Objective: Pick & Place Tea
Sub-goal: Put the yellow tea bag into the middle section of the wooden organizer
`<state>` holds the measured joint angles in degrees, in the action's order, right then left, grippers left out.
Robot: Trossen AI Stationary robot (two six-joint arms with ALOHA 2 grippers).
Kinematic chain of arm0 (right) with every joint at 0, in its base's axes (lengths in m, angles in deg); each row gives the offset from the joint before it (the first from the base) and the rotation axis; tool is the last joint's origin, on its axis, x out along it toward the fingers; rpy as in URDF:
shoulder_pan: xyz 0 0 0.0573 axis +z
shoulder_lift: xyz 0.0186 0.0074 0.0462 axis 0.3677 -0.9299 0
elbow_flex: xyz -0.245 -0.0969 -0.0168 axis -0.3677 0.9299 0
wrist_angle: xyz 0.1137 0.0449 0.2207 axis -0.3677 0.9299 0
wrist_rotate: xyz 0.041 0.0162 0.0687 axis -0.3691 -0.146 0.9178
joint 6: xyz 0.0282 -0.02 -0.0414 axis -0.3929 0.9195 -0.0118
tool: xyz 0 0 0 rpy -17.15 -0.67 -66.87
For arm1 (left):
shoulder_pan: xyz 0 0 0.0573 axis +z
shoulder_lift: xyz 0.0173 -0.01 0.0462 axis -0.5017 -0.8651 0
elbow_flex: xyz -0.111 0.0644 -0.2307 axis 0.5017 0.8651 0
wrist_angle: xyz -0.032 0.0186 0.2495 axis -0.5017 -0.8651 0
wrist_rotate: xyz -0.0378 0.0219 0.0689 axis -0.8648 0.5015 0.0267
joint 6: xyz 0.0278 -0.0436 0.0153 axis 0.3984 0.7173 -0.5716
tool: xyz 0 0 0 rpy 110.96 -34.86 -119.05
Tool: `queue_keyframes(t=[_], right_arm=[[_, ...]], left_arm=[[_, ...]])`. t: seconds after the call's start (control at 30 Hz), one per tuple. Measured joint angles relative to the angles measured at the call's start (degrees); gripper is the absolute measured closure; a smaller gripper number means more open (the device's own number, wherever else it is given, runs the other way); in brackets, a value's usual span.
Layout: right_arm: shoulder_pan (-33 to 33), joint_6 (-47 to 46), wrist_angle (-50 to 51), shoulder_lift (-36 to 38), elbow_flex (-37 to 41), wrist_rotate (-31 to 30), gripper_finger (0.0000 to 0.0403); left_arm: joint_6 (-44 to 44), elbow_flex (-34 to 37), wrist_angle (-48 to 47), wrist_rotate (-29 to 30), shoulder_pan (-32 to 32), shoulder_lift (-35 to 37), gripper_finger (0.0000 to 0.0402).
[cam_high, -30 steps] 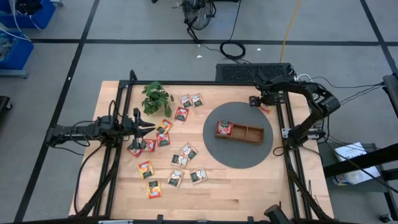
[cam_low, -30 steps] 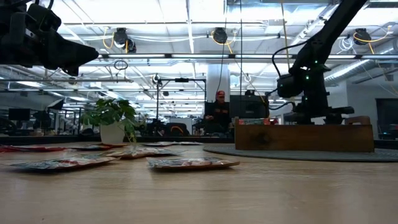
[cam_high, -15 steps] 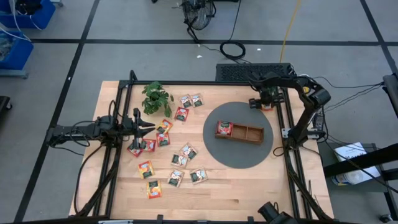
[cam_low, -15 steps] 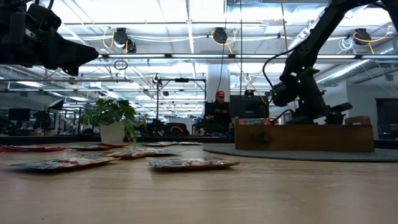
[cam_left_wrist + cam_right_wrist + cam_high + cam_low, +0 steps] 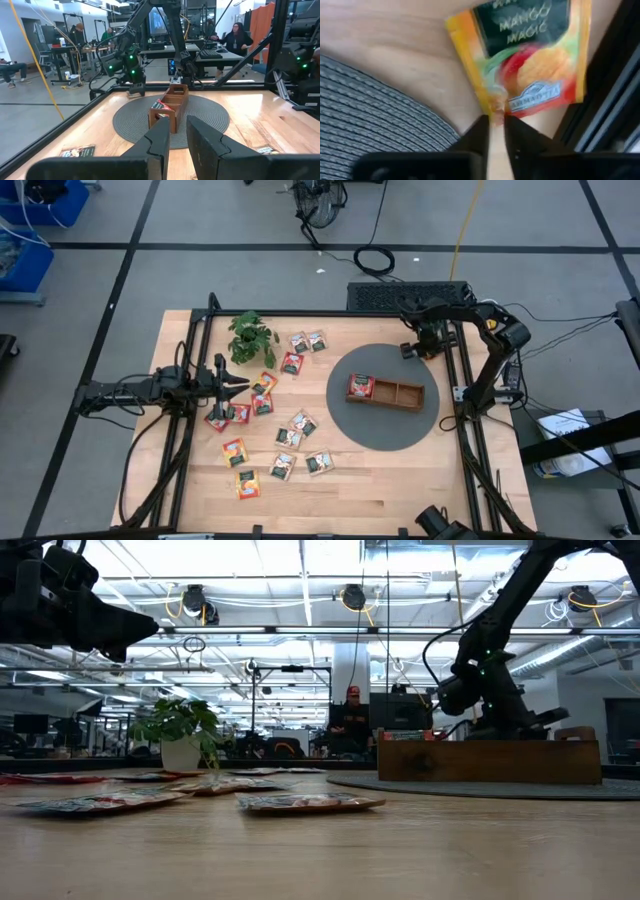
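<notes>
The right pincer (image 5: 494, 122) pinches the lower edge of an orange-yellow tea sachet (image 5: 530, 55) beside the grey mat (image 5: 375, 110).

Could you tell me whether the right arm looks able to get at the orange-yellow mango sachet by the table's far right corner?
Probably yes: the right gripper is already down at the mango sachet, its fingers closed on the sachet's lower edge. Nothing lies between them; the dark frame rail runs close beside it.

Tray (image 5: 386, 391) on mat (image 5: 345, 412), sachets (image 5: 262, 403) left.
</notes>
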<state>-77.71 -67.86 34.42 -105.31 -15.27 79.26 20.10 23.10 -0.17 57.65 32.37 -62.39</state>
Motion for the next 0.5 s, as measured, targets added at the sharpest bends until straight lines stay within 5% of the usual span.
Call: queue_keyframes(t=[0.2, 0.5], right_arm=[[0.5, 4.1, 0.0, 0.0, 0.2, -0.2, 0.0401], [2.3, 10.3, -3.0, 6.6, -2.6, 1.5, 0.038]], left_arm=[[0.0, 0.0, 0.0, 0.0, 0.0, 0.0, 0.033], [0.0, 0.0, 0.0, 0.0, 0.0, 0.0, 0.033]])
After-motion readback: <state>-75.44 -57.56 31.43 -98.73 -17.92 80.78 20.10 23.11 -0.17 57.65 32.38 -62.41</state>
